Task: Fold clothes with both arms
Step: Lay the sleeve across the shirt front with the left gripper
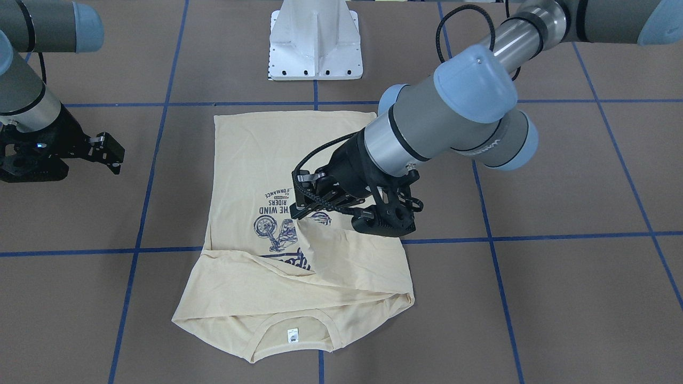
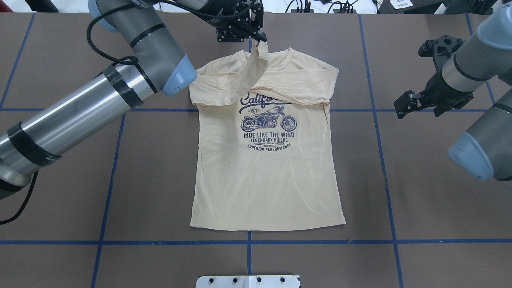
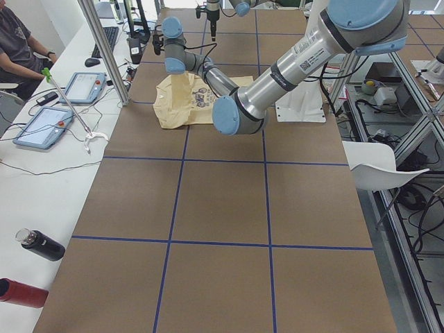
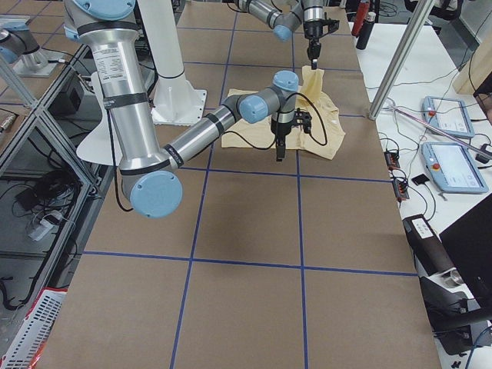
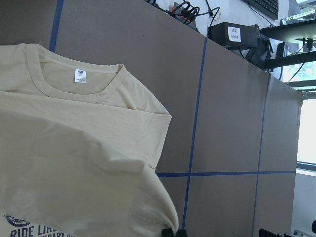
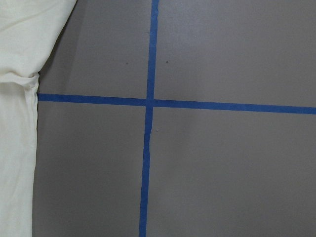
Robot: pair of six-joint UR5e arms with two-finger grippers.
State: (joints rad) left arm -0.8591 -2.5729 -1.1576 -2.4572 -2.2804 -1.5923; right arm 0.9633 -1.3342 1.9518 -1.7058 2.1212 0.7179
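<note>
The cream-yellow T-shirt (image 2: 264, 180) lies flat on the brown table, print side up, collar and neck label (image 5: 80, 75) on the far side from the robot. One sleeve (image 2: 298, 86) is folded across the chest and covers part of the "California" lettering. My left gripper (image 2: 260, 39) hovers above the collar, shut on the cuff of the other sleeve (image 2: 256, 64), which hangs lifted over the chest. From the front the left gripper (image 1: 300, 208) pinches that cuff above the print. My right gripper (image 2: 402, 106) stands open off the shirt's side, above bare table, holding nothing.
The white pedestal base (image 1: 315, 42) sits just behind the shirt's hem. Blue tape lines (image 6: 148, 103) grid the table. A side bench holds tablets (image 3: 76, 87) and bottles (image 3: 38, 244), and a person (image 3: 17, 48) sits there. A metal post (image 3: 104, 48) stands at the table's edge.
</note>
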